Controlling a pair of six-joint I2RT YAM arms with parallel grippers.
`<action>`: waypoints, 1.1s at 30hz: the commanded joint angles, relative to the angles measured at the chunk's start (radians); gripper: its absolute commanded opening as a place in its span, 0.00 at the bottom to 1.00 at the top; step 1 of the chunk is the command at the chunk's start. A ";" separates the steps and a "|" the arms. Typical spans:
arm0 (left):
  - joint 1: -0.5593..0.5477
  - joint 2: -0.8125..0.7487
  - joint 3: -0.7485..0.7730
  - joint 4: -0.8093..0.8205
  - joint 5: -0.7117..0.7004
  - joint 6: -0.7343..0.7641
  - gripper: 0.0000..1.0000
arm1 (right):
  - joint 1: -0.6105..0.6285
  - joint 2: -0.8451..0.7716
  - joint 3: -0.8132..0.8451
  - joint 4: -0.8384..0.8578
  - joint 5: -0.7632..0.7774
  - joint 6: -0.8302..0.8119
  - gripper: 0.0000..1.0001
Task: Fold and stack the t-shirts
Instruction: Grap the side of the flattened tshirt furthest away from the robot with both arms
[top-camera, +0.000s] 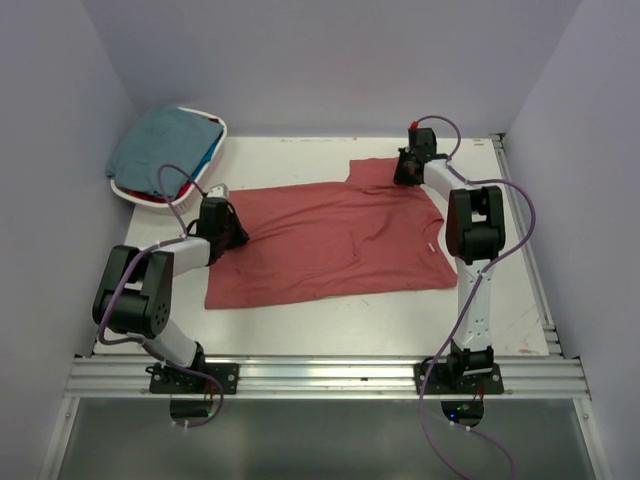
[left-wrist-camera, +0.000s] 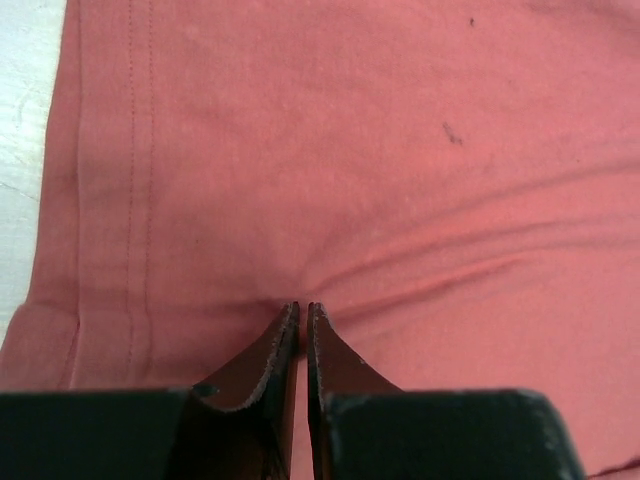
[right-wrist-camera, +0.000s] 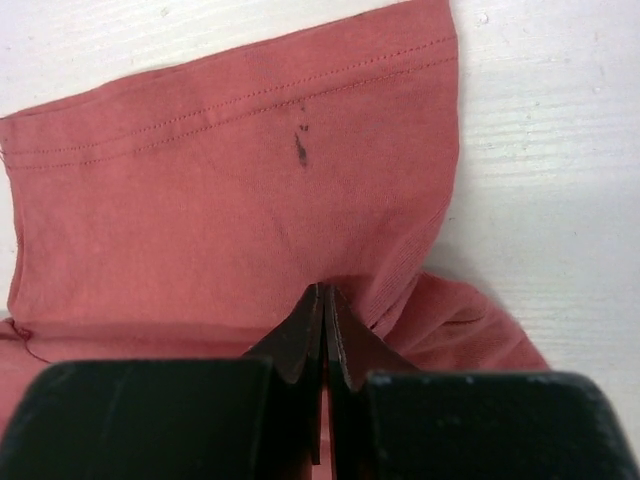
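A faded brick-red t-shirt lies spread flat across the middle of the table. My left gripper is shut on the cloth near its left hem; the left wrist view shows the fabric puckering at the fingertips. My right gripper is shut on the shirt by the far right sleeve; the right wrist view shows the sleeve bunched at the closed tips. A muted teal t-shirt lies heaped in the basket, with bits of blue and red cloth under it.
The white oval basket stands at the back left corner of the table. The white tabletop is bounded by purple walls on the left, back and right. A metal rail runs along the near edge.
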 joint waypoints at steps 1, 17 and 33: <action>0.006 -0.061 0.023 0.001 -0.009 -0.018 0.11 | 0.001 -0.039 0.014 -0.059 -0.041 0.003 0.03; 0.045 0.227 0.446 0.046 -0.185 0.021 0.80 | 0.005 0.015 0.185 -0.010 -0.141 -0.020 0.69; 0.111 0.484 0.689 -0.071 -0.240 0.045 0.72 | 0.005 -0.082 0.039 0.026 -0.131 -0.049 0.68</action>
